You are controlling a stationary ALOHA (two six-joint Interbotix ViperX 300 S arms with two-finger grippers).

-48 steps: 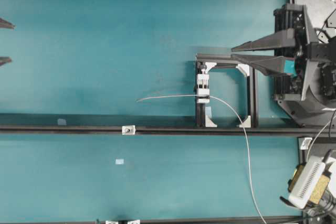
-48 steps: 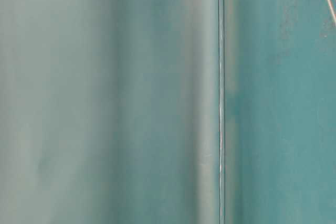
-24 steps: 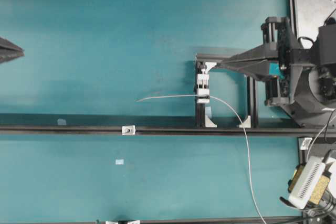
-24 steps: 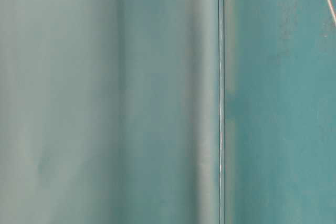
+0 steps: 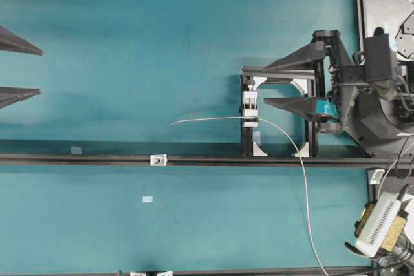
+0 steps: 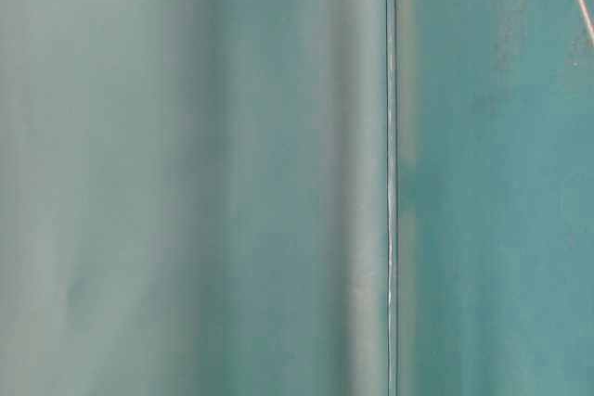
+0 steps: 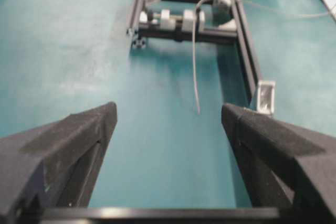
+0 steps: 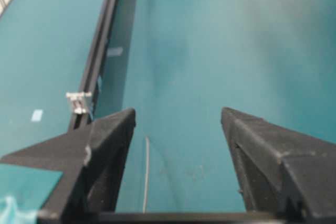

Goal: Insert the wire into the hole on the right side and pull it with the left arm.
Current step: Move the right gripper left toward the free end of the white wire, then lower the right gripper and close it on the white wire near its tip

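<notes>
The wire already pokes through the hole, so both the left end effector and right end effector stand released (nothing gripped), the left facing the loose tip, likely to pull.

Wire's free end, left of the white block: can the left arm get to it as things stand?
Probably yes. The left gripper is open and empty, and the wire tip lies on bare teal table ahead of it, between the finger lines. Nothing stands between; the white block and frame are beyond the tip.

Both arms black, tapered foam-faced fingers; right pincer bears teal tape
</notes>
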